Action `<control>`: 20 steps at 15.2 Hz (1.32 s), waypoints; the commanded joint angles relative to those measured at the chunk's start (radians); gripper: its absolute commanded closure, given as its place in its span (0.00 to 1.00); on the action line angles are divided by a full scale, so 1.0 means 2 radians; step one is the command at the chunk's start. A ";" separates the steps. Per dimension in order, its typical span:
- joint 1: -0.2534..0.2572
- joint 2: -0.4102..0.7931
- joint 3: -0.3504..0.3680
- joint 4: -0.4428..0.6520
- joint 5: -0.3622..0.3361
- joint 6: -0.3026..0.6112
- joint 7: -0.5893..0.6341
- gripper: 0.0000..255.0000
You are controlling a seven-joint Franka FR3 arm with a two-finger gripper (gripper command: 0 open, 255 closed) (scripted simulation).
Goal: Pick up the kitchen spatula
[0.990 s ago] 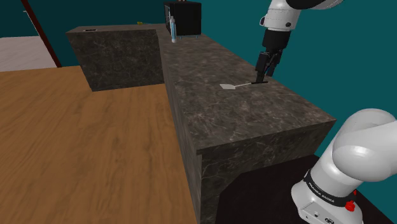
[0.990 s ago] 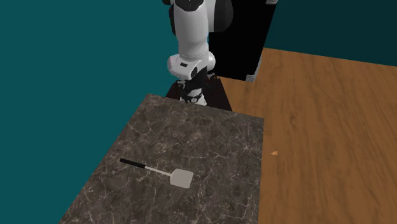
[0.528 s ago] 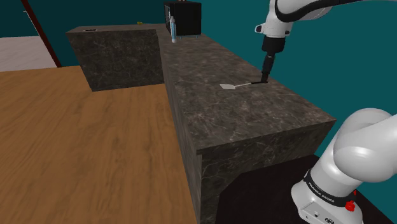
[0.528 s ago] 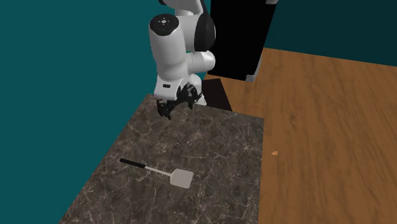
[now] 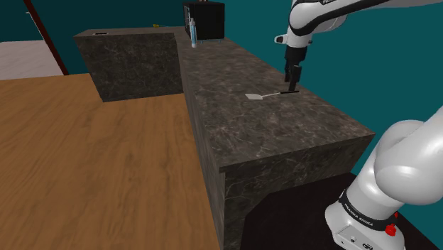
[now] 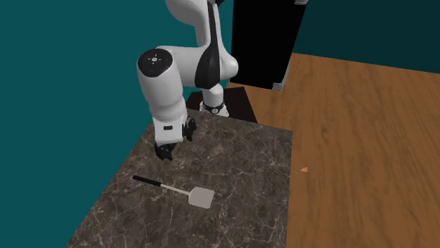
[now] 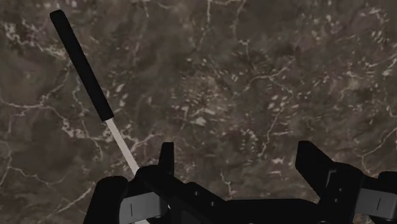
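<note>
The spatula [image 5: 270,94] lies flat on the dark marbled counter [image 5: 241,121], with a pale flat head, a thin metal shaft and a black handle. In the second exterior view the spatula [image 6: 173,188] has its handle pointing toward the teal wall. My black gripper [image 5: 290,79] hangs over the handle end, pointing down. From the other side the gripper [image 6: 165,151] hovers a short way above the counter, beside the handle on the robot base's side, apart from it. In the wrist view the handle [image 7: 83,63] runs beside one finger [image 7: 167,156], outside the open gripper [image 7: 238,159], which holds nothing.
The counter is L-shaped with sharp edges dropping to a wooden floor [image 5: 92,163]. A black box [image 5: 206,19] and a slim bluish bottle [image 5: 193,32] stand at its far end. A teal wall [image 6: 63,84] borders the counter. A small orange bit [image 6: 304,169] lies on the floor.
The arm has swung out over the counter and lowered, bringing the gripper from near the counter's edge by the stand to just beside the spatula's handle. The fingers stayed open; the spatula has not moved.
</note>
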 commanded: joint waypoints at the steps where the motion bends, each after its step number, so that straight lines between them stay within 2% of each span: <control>1: 0.010 0.043 -0.018 0.025 0.006 0.019 -0.059 0.00; 7: 0.022 0.171 -0.050 0.114 0.050 0.058 -0.229 0.00; 15: 0.019 0.199 -0.050 0.088 0.063 0.108 -0.243 0.00; 17: 0.019 0.198 -0.050 0.088 0.063 0.108 -0.243 0.00; 18: 0.019 0.198 -0.050 0.088 0.063 0.108 -0.242 1.00; 20: 0.019 0.198 -0.050 0.088 0.063 0.108 -0.242 1.00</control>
